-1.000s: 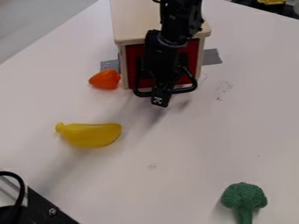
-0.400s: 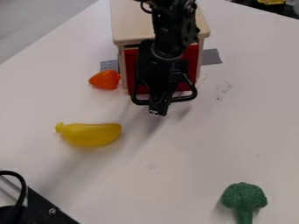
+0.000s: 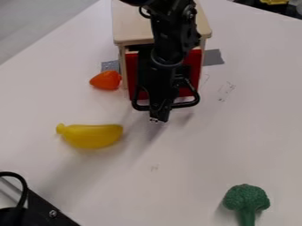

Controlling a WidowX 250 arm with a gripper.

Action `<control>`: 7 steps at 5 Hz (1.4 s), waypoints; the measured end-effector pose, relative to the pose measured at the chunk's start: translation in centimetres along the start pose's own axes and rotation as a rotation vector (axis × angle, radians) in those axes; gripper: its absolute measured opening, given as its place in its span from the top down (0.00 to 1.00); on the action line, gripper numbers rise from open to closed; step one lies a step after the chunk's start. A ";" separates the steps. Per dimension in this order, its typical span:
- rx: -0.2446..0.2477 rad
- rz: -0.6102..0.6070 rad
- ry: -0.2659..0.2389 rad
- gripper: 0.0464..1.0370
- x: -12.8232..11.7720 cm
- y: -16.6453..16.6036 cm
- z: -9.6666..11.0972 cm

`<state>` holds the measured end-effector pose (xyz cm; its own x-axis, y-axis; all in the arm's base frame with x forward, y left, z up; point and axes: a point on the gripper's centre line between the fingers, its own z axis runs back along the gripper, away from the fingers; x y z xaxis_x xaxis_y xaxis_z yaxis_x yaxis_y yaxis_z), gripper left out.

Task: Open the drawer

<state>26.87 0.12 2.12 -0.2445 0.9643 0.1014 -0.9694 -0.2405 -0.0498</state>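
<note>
Hanging at the handle of the red drawer, the end effector is clenched or released; I cannot tell which.

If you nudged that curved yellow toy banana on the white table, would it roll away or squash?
The curved yellow toy banana would probably swivel or rock rather than roll far, since it is long and tapers to a narrow neck. Its smooth, even surface looks like moulded plastic, so it may feel fairly stiff and slightly slippery.
</note>
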 end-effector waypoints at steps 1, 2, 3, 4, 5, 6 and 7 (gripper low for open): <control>-0.007 -0.015 0.007 0.74 -0.2 1.1 0.1; -0.017 -0.031 0.012 0.74 -0.3 2.1 0.5; -0.028 -0.045 0.018 0.74 -0.3 3.0 0.7; -0.036 -0.055 0.024 0.74 -0.4 3.6 0.9; -0.034 -0.060 0.024 0.74 -0.5 3.9 0.9; -0.030 -0.064 0.024 0.74 -0.5 4.1 0.8; -0.023 -0.074 0.020 0.74 -0.7 4.2 0.5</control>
<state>23.00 -1.60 2.31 -0.1712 0.9815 0.0859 -0.9840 -0.1659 -0.0655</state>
